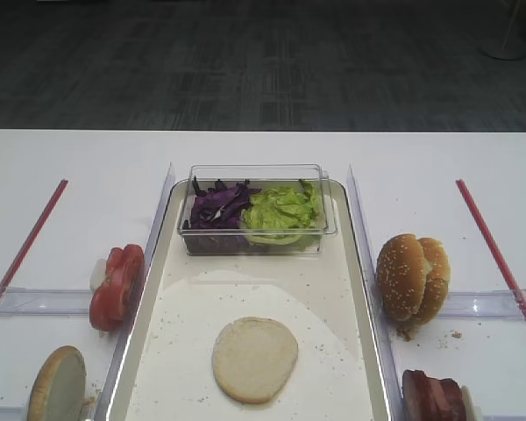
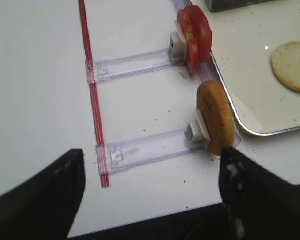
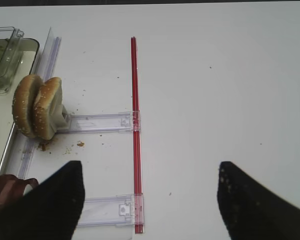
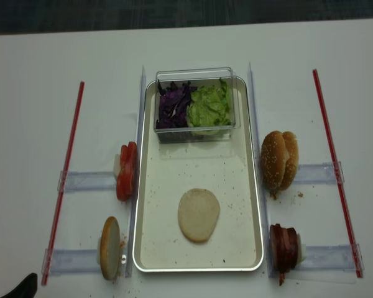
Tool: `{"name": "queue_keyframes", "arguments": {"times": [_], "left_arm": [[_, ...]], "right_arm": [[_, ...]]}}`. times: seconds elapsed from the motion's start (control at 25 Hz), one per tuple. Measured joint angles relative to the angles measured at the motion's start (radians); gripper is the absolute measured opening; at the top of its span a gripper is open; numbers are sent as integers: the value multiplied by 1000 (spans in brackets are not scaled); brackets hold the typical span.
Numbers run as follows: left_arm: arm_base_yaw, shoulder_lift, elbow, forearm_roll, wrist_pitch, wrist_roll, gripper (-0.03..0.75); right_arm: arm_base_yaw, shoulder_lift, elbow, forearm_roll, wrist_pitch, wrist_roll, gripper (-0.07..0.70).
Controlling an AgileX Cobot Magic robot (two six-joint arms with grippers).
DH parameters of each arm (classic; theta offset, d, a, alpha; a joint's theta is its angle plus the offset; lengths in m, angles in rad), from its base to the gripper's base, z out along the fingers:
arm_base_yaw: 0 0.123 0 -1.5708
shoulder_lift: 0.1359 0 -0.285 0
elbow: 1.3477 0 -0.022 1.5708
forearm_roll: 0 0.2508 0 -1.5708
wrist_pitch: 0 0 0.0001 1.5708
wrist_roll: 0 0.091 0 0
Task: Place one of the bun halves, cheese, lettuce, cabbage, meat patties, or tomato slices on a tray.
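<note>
Bun half (image 1: 254, 360): flat on tray (image 1: 355, 289), toward 6 o'clock, cut face up.
Left pincer (image 2: 150, 195): wide open, empty.
Right pincer (image 3: 150, 200): spread, empty.
Next: approach from above, release low.

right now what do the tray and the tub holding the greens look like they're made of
The tray looks like metal: a raised, silvery rim that shines, around a matte cream base speckled with crumbs; the base could be a coating or a liner. The tub looks like clear hard plastic: the purple cabbage and green lettuce show straight through its glossy walls.
</note>
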Motion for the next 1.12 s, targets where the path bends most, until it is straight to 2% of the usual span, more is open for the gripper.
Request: {"name": "queue_keyframes", "arguments": {"times": [0.32,1.12], "left_arm": [[0,-71,21,-3,-25,22,509],[1,-128,22,-10,-31,32,506]], "right_arm": [[0,0,0,0,0,0,571],[0,0,0,0,0,0,571]]}}
